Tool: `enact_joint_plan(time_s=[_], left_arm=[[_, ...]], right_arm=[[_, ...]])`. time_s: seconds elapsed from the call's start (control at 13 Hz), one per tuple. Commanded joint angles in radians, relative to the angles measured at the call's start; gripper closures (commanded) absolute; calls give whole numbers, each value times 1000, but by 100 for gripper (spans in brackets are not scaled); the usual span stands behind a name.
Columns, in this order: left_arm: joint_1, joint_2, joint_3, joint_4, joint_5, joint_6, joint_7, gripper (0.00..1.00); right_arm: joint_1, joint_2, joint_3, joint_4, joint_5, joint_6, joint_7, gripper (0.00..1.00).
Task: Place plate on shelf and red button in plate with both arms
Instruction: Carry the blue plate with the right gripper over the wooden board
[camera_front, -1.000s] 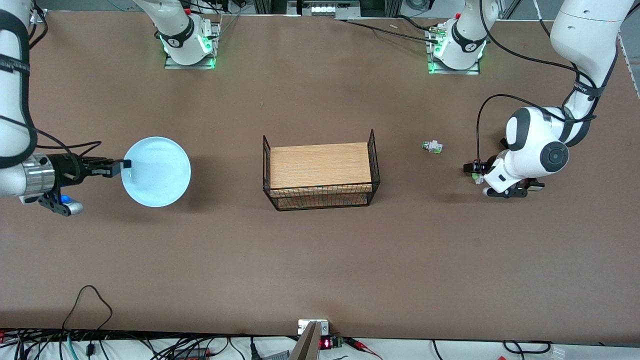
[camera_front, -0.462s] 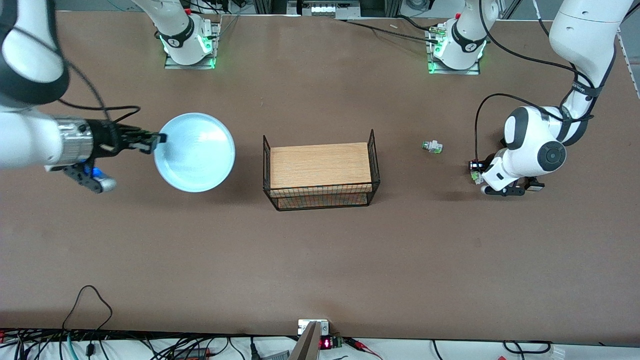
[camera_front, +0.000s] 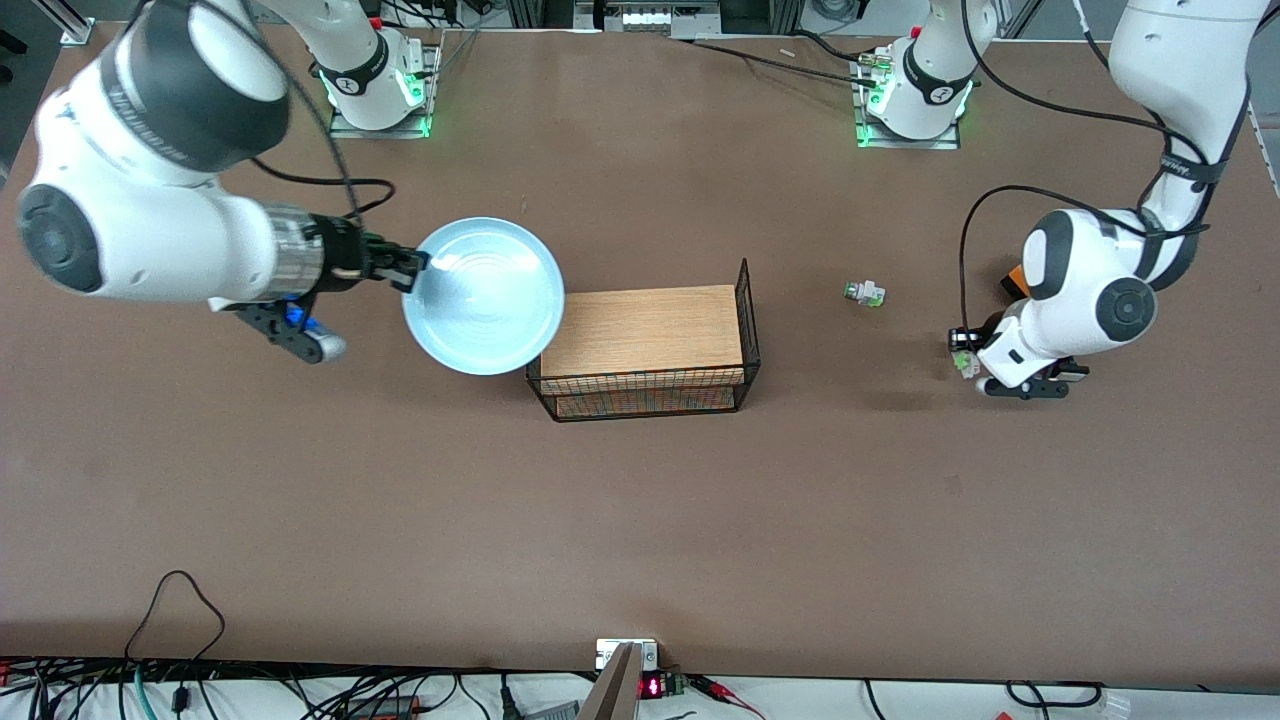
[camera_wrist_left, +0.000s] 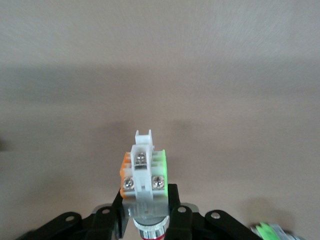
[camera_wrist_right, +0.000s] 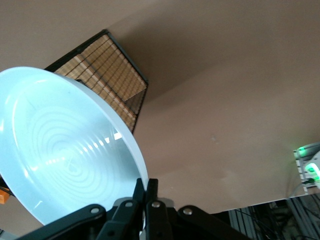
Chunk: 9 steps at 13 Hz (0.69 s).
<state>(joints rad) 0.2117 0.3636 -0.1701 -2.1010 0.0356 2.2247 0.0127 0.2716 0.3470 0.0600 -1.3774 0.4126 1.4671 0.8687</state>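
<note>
Currently, both task items are lifted and neither is placed.

Item 1, the plate (camera_front: 484, 295): round, shallow, pale blue, glossy, with faint concentric rings across its well. The right pincer (camera_front: 410, 268) is clamped on its rim at the edge toward the right arm's end of the table. The plate hangs in the air, roughly level in the front view, its leading edge just overlapping the end of the rack (camera_front: 642, 345). Judged status: carried most of the way; setting it down and releasing remain.

Item 2, the red button (camera_wrist_left: 142, 172): a small white plastic switch body with two metal screw heads, a green tab on one side and an orange one on the other. The left pincer (camera_wrist_left: 145, 212) is closed on it, one black finger on each side. It is held just above the table (camera_front: 640, 520) at the left arm's end, well apart from the rack. The red cap is mostly hidden by the fingers, so its identity is likely rather than certain. Judged status: picked up; travel and placement remain.

Item 3, the rack: black wire basket with raised ends, topped by a flat, light wooden board with a fine grain. Nothing lies on the board.

Item 4, a similar small switch (camera_front: 864, 293): white with green parts, lying on the matte brown table between the rack and the left pincer.
</note>
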Motion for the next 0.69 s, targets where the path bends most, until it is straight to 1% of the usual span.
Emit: enact_joint_plan(time_s=[0.0,0.15,0.23,0.38,0.46,0.62], left_arm=[[5,-70,-6,137,12,-210,10,100],[8,-77,-5,273,12,-400,12,100],[6,-75,-5,356,12,-490,16,100],[-5,-75,-6,488,13,-633,4,100],[-5,-75,-6,546,13,-695,6,100],[-3,-84,-6,619,12,-718,12,100]], right_arm=[[81,-3,-8,-11,6,77,119,100],[133,4,-8,-15,2,134,189,100],[158,9,-8,-22,-4,165,214,100],[202,20,-11,-49,-12,215,225,100],[218,20,-11,-75,-26,246,225,100],[257,14,-11,-132,-61,286,227,100]])
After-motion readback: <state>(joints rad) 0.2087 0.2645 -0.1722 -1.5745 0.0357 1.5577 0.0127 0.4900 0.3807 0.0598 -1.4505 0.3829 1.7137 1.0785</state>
